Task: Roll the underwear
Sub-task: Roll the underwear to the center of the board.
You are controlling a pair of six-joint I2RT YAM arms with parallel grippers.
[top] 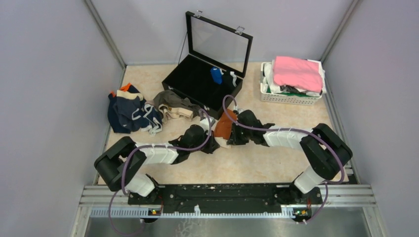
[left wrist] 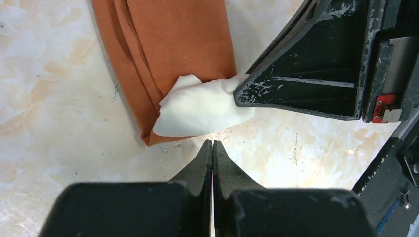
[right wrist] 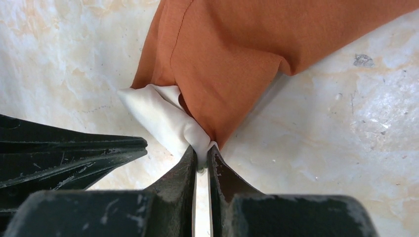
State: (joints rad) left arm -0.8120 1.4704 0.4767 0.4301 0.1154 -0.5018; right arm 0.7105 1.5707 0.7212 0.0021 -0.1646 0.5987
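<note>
A rust-orange brief [top: 225,124] lies folded lengthwise on the table between my two grippers, its white lining [left wrist: 200,106] showing at the near end. My right gripper [right wrist: 202,154] is shut on that white lining's corner [right wrist: 163,116], beside the orange cloth [right wrist: 237,44]. My left gripper [left wrist: 213,144] is shut and empty, its tips just short of the brief's near end [left wrist: 168,49]. An olive-brown brief with tan waistband [top: 174,105] and navy briefs with white trim [top: 132,113] lie in a heap at the left.
An open black case [top: 202,81] with a glass lid stands at the back, blue and dark rolled items inside. A white basket [top: 291,96] at the back right holds a bright pink cloth [top: 297,72]. Grey walls close in both sides.
</note>
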